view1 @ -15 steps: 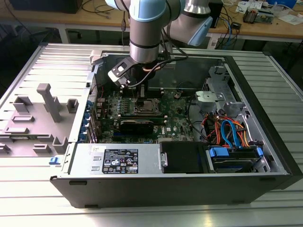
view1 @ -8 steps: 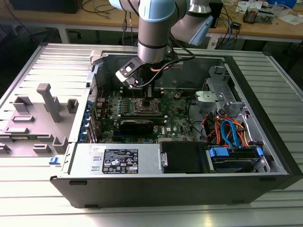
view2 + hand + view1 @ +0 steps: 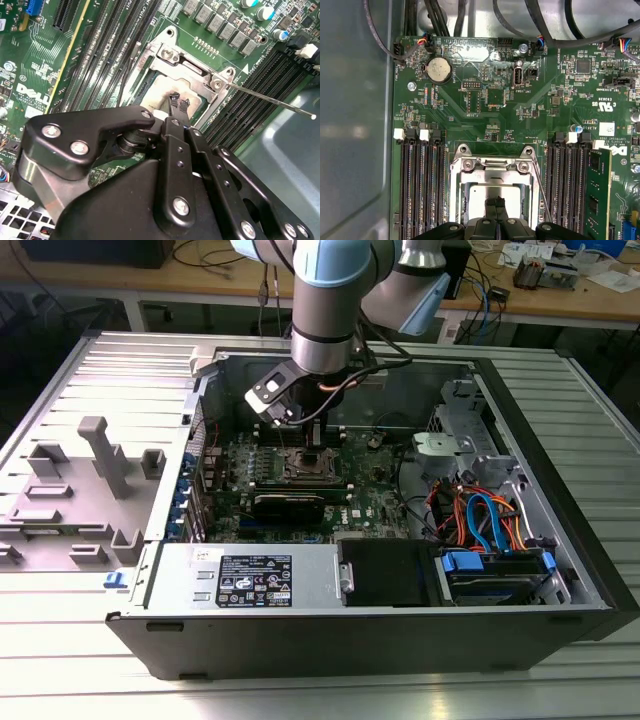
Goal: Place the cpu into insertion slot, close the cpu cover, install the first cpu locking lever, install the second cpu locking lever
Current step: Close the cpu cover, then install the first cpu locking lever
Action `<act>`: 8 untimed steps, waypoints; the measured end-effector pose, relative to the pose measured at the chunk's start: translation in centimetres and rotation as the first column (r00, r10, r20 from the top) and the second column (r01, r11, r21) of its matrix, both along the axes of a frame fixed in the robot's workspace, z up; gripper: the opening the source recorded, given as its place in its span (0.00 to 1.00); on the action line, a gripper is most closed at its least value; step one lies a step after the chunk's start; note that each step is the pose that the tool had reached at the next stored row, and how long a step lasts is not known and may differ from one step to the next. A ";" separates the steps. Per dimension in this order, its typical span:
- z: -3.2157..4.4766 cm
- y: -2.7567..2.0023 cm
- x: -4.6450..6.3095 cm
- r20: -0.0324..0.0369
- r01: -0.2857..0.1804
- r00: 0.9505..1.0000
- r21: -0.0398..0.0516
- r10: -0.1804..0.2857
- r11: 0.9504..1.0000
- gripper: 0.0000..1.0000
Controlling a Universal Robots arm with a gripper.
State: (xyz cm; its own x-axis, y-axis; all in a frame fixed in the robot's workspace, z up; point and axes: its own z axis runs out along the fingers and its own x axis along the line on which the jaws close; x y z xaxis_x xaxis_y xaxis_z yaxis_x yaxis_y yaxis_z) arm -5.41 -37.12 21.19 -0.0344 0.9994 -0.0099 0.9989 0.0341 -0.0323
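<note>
One cpu [image 3: 487, 192] sits in insertion slot [image 3: 456, 199].

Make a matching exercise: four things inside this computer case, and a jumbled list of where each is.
1 square silver cpu cover with a window
2 round silver coin battery
3 thin steel locking lever
4 black gripper

A slanting over black memory slots
B flat, cpu showing through it
C above the cpu
D near the green board's edge

Pairs: 1B, 2D, 3A, 4C
</note>
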 end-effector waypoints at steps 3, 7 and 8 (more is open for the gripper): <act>0.00 0.00 0.0 0.000 0.000 1.000 0.000 0.000 1.000 0.11; 0.00 0.00 0.1 0.000 0.000 1.000 0.000 0.000 1.000 0.11; 0.00 0.00 0.1 0.000 0.000 1.000 0.000 0.000 1.000 0.11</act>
State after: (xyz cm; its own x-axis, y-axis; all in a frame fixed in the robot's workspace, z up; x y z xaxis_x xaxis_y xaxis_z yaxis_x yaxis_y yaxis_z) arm -5.34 -37.12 21.19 -0.0345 0.9994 -0.0098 0.9989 0.0341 -0.0323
